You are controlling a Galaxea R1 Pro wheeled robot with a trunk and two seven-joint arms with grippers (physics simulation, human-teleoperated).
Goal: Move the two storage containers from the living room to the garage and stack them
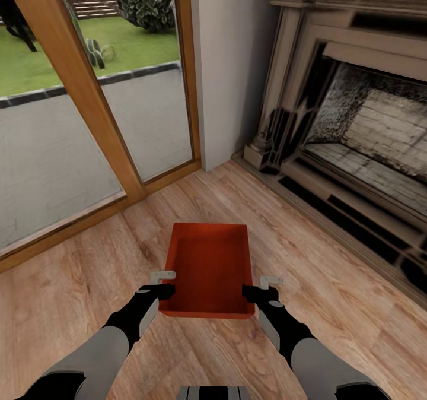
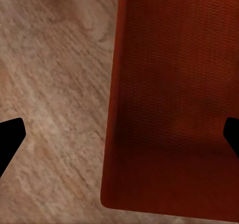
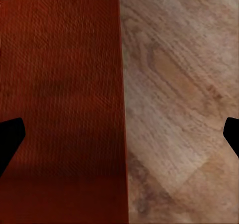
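Head view: I'm in the living room, light wood plank floor [image 1: 332, 305] under me, brick fireplace [image 1: 367, 127] with its pale stone surround off to the right, wood-framed glass door [image 1: 89, 109] to the left with paving and lawn beyond, a plain wall section [image 1: 231, 62] between them. One red-orange storage container [image 1: 209, 269], open top and nothing inside it, sits straight ahead between my two arms, nothing blocking either side of it. No labels or writing readable on anything. Left gripper [image 1: 163, 284] is at the container's near left corner and right gripper [image 1: 261, 287] at its near right corner, each right beside a side wall; from here I can't tell contact. Left wrist view: container [image 2: 174, 109] floor and wall edge run down the frame next to the plank floor [image 2: 55, 94]; the two dark fingertips [image 2: 10, 139] sit at opposite frame edges, spread wide, one over the planks and one over the red interior, so the jaws straddle the wall without closing on it. Right wrist view: same layout mirrored, container [image 3: 59, 99] beside planks [image 3: 179, 99], fingertips [image 3: 10, 139] wide apart across the wall, gripping nothing.
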